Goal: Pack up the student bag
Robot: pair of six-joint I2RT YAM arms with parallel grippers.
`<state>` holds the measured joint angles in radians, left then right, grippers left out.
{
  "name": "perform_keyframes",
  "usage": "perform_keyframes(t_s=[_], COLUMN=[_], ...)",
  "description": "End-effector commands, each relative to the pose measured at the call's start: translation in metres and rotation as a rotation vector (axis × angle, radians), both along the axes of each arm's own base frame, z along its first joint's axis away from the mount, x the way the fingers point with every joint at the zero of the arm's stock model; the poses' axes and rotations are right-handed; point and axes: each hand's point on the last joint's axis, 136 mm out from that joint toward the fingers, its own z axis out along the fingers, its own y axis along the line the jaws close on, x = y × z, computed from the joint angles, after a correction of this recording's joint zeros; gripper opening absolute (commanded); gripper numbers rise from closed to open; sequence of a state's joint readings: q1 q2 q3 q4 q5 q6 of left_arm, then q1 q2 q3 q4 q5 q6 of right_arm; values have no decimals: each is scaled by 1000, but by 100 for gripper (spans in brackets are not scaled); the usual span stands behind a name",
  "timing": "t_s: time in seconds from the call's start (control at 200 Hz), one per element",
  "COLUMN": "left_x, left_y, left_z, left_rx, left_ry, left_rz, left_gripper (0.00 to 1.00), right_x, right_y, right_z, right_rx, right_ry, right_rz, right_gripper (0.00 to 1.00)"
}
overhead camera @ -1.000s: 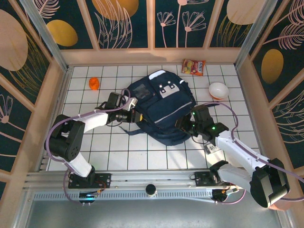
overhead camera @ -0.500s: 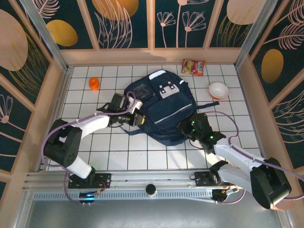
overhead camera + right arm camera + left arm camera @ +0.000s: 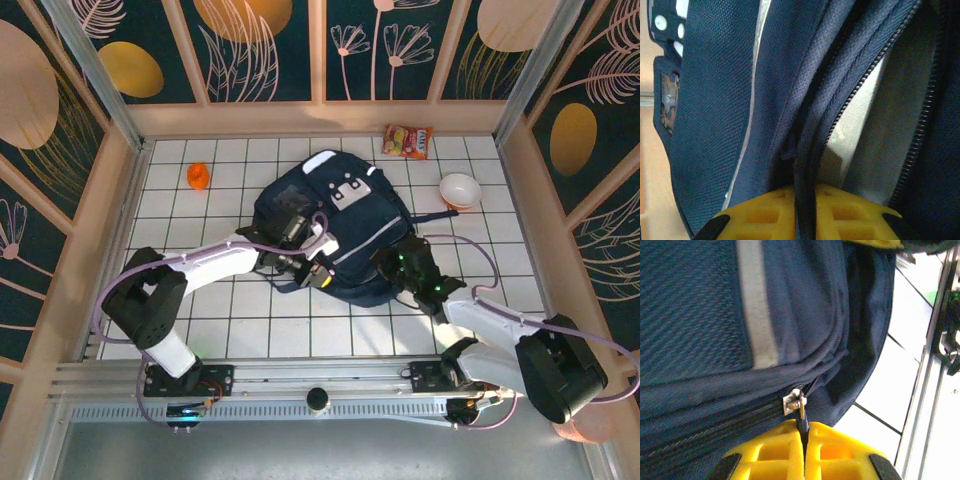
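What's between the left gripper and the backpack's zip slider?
Left wrist view: only a dark zip pull. The shut left gripper pinches its lower end; its top hooks to the silver slider on the navy-blue fabric backpack.

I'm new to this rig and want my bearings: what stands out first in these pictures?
The big navy student bag lies in the middle of the white-tiled table. The left claw is pinched shut on its zipper pull, while the right claw grips a fabric edge beside an open zip. A round orange object, snack packet and white bowl sit behind.
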<state>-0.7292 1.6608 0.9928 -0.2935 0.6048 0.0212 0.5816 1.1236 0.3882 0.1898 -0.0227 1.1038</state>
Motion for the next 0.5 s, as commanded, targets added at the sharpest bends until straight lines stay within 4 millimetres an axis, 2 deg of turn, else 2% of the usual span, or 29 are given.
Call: perform_keyframes(t_s=[0.0,0.09,0.15,0.285,0.34,0.38,0.425,0.495], left_x=[-10,-4,-6,-12,-21,-27,-29,-24], left_y=[-13,-21,-31,-56,-68,-73,-75,-70], left_z=[7,21,32,54,64,70,78,87], left_rx=[-22,-72,-115,-202,-252,-279,-305,-304], left_ry=[-14,-52,-76,-145,-191,-230,-271,-363], left_rz=[-86,-70,-87,-148,-199,-237,-263,-263], left_gripper=[0,0,0,11,22,26,32,50], right_x=[17,19,18,25,28,38,45,52], right_y=[26,25,32,37,41,32,29,25], right_z=[48,59,65,70,71,74,78,86], right_rx=[62,59,93,130,143,148,139,103], right_ry=[-124,-150,-163,-187,-198,-213,-233,-259], right_rz=[70,81,116,140,161,149,161,194], right_gripper=[18,20,21,20,20,19,18,18])
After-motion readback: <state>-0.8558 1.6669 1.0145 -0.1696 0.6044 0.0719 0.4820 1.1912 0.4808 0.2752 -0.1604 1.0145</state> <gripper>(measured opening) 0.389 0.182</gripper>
